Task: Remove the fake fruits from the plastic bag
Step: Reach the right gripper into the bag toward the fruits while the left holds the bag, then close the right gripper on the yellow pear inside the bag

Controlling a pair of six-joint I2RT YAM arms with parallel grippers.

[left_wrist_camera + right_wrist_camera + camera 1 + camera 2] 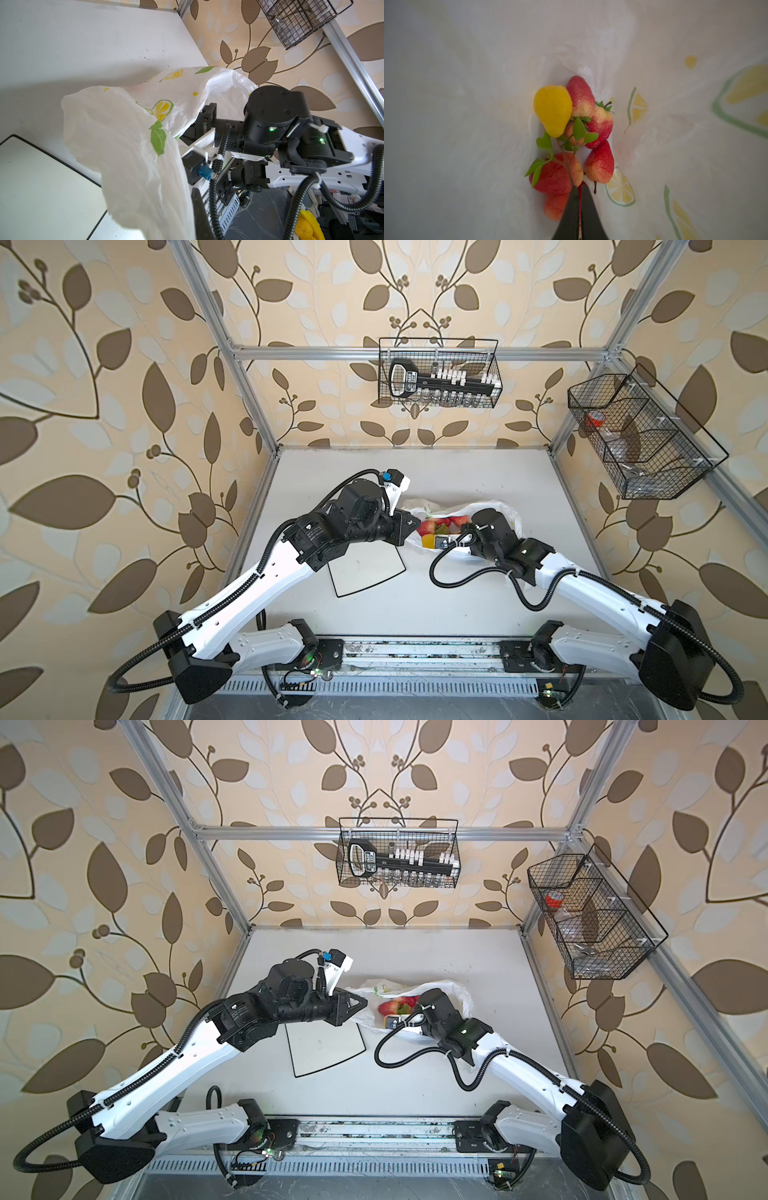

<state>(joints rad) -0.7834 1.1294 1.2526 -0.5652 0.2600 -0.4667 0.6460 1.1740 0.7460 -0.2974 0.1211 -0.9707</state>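
White crinkly film printed with lemon slices and green leaves, the plastic bag (pixel 492 505) (pixel 444 986) lies on the pale counter (pixel 457 472) just right of centre in both top views, with its mouth open. The fake fruits (pixel 430 526) (pixel 390 1006) are inside it and show through the opening as a red and yellow cluster.

The left gripper (pixel 409 526) (pixel 361 1004) sits at the bag's left edge with its fingers closed on the film (in the left wrist view the bag (pixel 124 135) billows across the middle of the frame and runs down beside one of the dark fingers (pixel 199 214)). The right arm reaches into the bag from the lower right, and its wrist hides its fingers in the top views.

In the right wrist view the fruits lie heaped at centre frame against the bag's wall (pixel 467 104). A yellow pear (pixel 552 110) is at the heap's upper left, with red strawberries (pixel 580 97) beside and below it. A small orange-pink fruit (pixel 571 129) sits partly behind leaves. The right gripper (pixel 579 188) enters from bottom centre, its fingers pinched almost together on the leafy stem (pixel 566 164), which leads up toward the pear's narrow end.

A square white plate (pixel 365 568) (pixel 324 1048) (pixel 41 187) with a black rim lies just left of the bag.
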